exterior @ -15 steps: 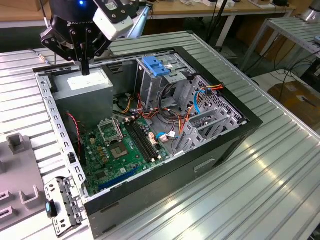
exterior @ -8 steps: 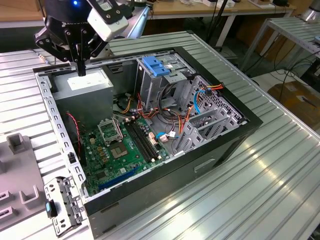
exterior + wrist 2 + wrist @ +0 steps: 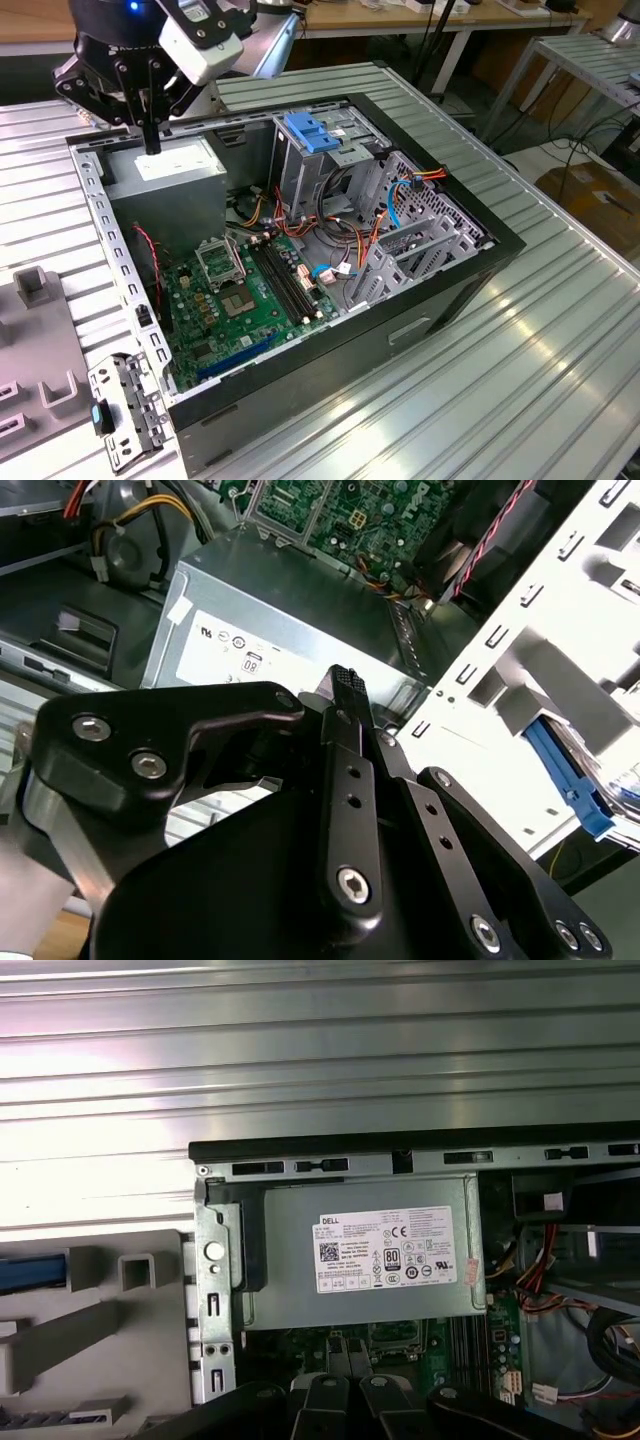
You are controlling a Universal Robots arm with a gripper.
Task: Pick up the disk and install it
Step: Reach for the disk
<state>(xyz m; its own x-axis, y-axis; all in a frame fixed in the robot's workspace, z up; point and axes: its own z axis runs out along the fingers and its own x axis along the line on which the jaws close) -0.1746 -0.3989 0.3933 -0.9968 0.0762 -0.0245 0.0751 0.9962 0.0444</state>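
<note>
Plainly, the exterior view has the gripper [image 3: 150,142], fingers pinched together on nothing, over the grey box [image 3: 165,165] in the case [image 3: 440,290]; the second wrist view catches the disk [image 3: 566,780] (a blue edge of it, anyway) in the holder [image 3: 500,670] outside; the first wrist view shows its long edge square to the case wall [image 3: 215,1290].

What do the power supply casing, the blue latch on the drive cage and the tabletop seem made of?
Power supply casing: dull grey sheet metal, folded edges.
Blue latch: likely moulded plastic, uniform colour.
Tabletop: probably aluminium, ribbed, reflective.
</note>
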